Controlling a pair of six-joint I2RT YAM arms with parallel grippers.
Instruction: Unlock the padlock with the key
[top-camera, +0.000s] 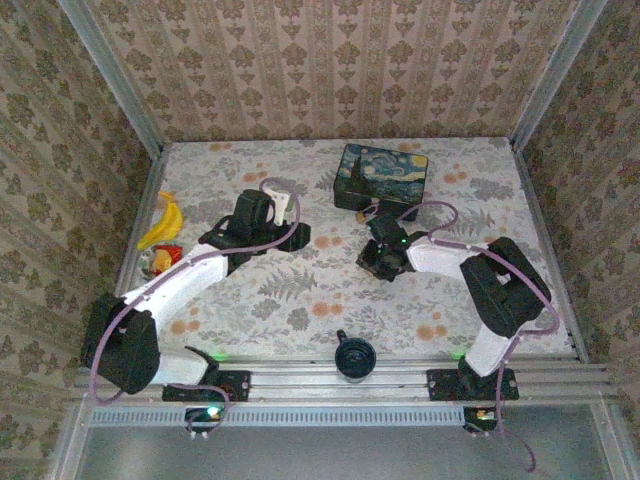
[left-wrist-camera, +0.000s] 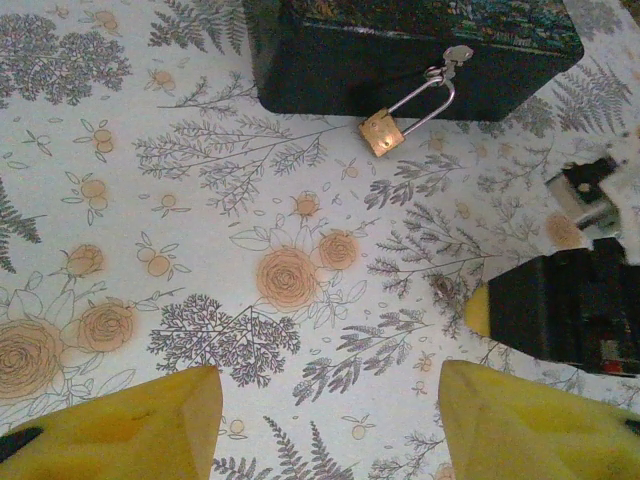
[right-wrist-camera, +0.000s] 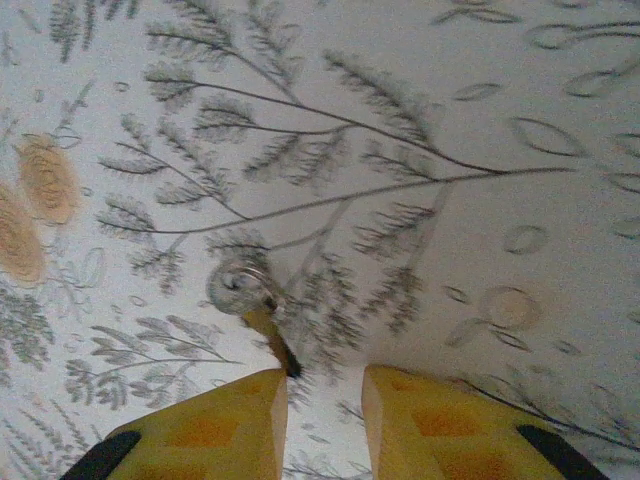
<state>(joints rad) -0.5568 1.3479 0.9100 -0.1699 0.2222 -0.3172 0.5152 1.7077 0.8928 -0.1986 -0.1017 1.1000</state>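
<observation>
Worktop (top-camera: 300, 300) seen from above carries the dark blue painted box (top-camera: 380, 178) at the far side, lid shut, so whatever it holds is hidden. My left end effector (top-camera: 285, 208) hangs to the left of the box and my right end effector (top-camera: 377, 258) just in front of it. A banana (top-camera: 165, 220) lies at the left edge.

From my left wrist, the padlock (left-wrist-camera: 381, 132) hangs by its shackle from the hasp on the box (left-wrist-camera: 400, 50) front, its brass body resting on the cloth. My left end effector (left-wrist-camera: 330, 420) has its fingers wide apart, holding nothing.

From my right wrist, the key (right-wrist-camera: 250, 305) lies on the worktop, its tip at one finger's inner edge. My right end effector (right-wrist-camera: 325, 420) shows a narrow gap, not clamped.
</observation>
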